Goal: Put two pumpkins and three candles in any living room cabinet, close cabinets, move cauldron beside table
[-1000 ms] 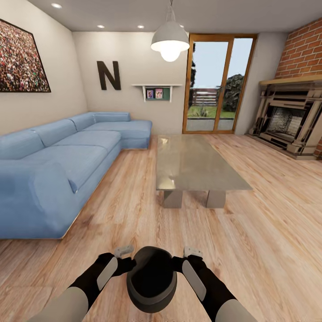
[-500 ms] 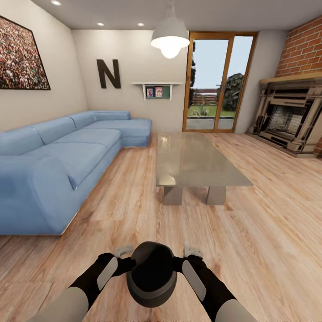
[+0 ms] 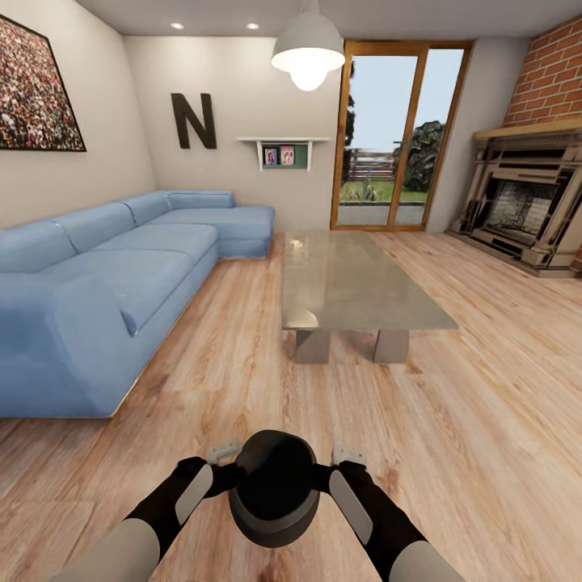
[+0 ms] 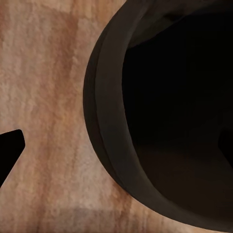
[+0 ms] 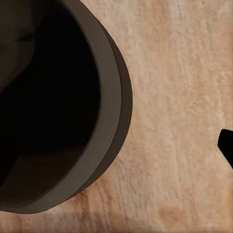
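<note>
L gripper [image 3: 217, 469] and R gripper [image 3: 338, 467] sit on opposite sides of the cauldron [image 3: 273, 487], astride its rim, one per side, so the pot hangs between them low in the head view, above the wood floor [image 3: 453, 453]. Each straddles the pot's rim, one finger outside and the other over the mouth. Pale gripper parts show beside the rim on both sides. Mouth faces up, inside dark; contents can't be made out.

L wrist view: cauldron rim [image 4: 109, 121] curves close by, floor planks behind, one dark fingertip [image 4: 9, 145] at the frame edge, apart from the rim. R wrist view: same rim [image 5: 109, 97] mirrored, a dark fingertip [image 5: 227, 145] at the edge, also clear of the pot.

Ahead, well apart from the cauldron: coffee table [image 3: 356, 283], grey glass top, blocky grey legs, its near short edge facing the robot. Blue corner sofa [image 3: 105, 283] along the table's left long edge w/ a floor gap between. Brick fireplace [image 3: 525, 202] off the far right corner. Glass door [image 3: 396, 137] beyond the far edge. Only readable writing: a big dark letter "N" [image 3: 194, 121] on the back wall. Pendant lamp [image 3: 307, 52] overhead.
</note>
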